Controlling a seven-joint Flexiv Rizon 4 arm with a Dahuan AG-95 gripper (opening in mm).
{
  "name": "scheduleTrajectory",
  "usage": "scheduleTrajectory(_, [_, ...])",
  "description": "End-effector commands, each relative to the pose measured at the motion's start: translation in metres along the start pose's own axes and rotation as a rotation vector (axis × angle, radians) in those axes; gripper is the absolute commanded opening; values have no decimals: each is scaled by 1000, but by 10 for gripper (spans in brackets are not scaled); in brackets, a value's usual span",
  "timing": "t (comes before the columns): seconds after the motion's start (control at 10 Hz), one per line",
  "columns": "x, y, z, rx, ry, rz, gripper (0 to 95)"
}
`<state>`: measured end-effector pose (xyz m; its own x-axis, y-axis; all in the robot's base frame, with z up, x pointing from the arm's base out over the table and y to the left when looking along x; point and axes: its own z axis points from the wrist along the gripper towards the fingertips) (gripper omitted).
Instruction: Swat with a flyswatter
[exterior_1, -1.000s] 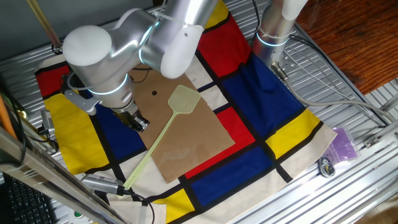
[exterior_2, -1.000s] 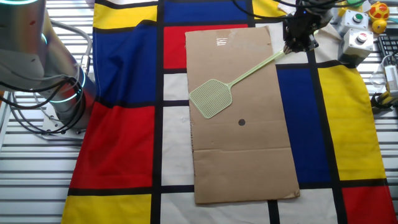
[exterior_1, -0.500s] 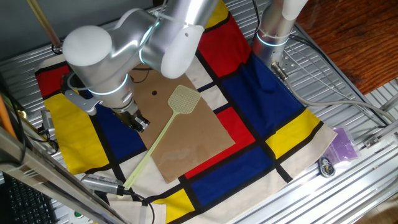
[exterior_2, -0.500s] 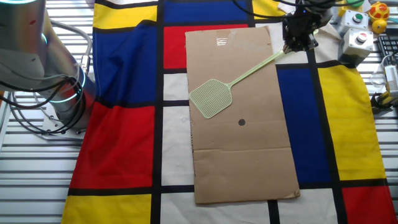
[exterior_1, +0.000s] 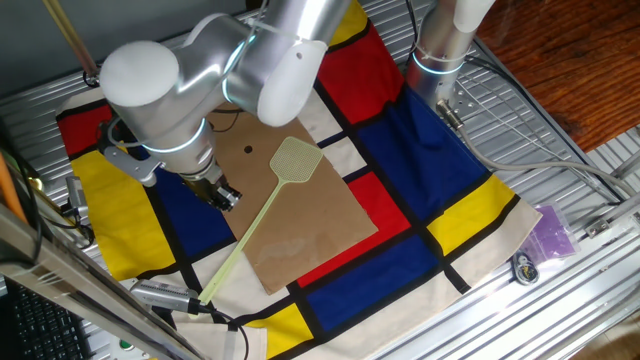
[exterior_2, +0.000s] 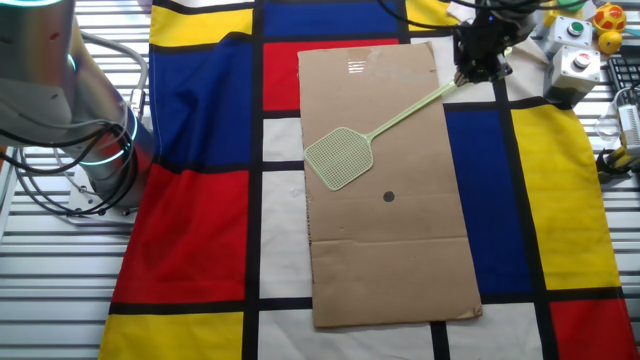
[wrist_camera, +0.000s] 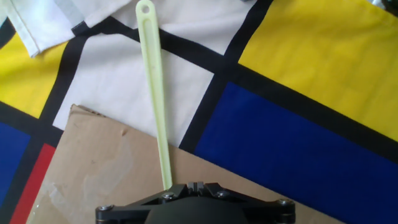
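The pale yellow-green flyswatter (exterior_1: 297, 161) lies flat on a brown cardboard sheet (exterior_1: 320, 225), its mesh head at the sheet's long edge. It also shows in the other fixed view (exterior_2: 341, 158). Its long handle (wrist_camera: 153, 81) runs off the cardboard onto the checked cloth. My gripper (exterior_1: 224, 196) stands low over the handle, near the cardboard's edge, and also shows in the other fixed view (exterior_2: 470, 76). In the hand view the handle disappears under the black gripper body (wrist_camera: 194, 186), and the jaws look closed together above it. The fingertips themselves are hidden.
A small dark spot (exterior_2: 389, 197) sits on the cardboard near the mesh head. A second arm's base (exterior_2: 95, 150) stands at the table's side. Button boxes (exterior_2: 575, 65) and cables lie beside the gripper. A tan wooden stick (exterior_1: 72, 40) leans at the back.
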<state>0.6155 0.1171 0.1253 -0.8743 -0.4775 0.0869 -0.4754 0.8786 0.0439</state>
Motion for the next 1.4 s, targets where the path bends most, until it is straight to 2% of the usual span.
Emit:
scheduleTrajectory(0.1, [2,0,0,-9,13,-13,0])
scheduleTrajectory(0.4, [2,0,0,-18,24,-28,0])
scheduleTrajectory(0.8, [2,0,0,-24,-7,-64,0])
scheduleTrajectory(0.9, [2,0,0,-24,-7,-64,0])
scheduleTrajectory(1.0, [-5,7,4,-15,-33,-106,0])
scheduleTrajectory(1.2, [-21,30,17,-21,-52,-96,0])
scheduleTrajectory(1.4, [-28,40,24,-16,-59,-97,0])
